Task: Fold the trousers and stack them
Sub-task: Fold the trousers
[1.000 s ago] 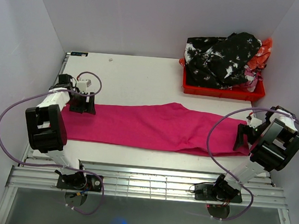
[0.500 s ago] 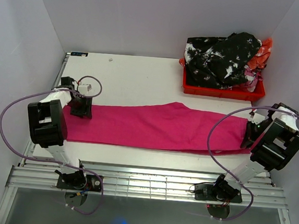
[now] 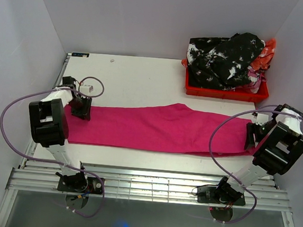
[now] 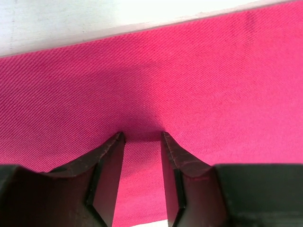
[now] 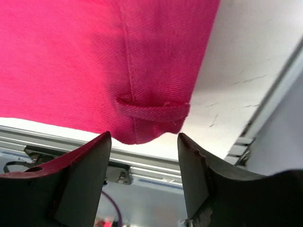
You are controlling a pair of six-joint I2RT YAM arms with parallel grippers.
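One pair of plain magenta-pink cloth trousers (image 3: 155, 129), flat across near half of white table (image 3: 138, 78), waistband end right. Two arms, both bent down onto its ends. Left gripper (image 4: 142, 137) jaws part-apart, tips pressed into leg cloth. Right gripper (image 5: 144, 137) jaws wide, over waistband corner, unclamped. Far right: one red plastic crate (image 3: 225, 92), heaped with black-white floral and orange garments (image 3: 225, 59).

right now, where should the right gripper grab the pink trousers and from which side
The waistband corner of the trousers, by the belt loop, from above at the right end. They lie flat, so only an edge pinches well; this seamed corner looks thickest, and the open right gripper sits over it.
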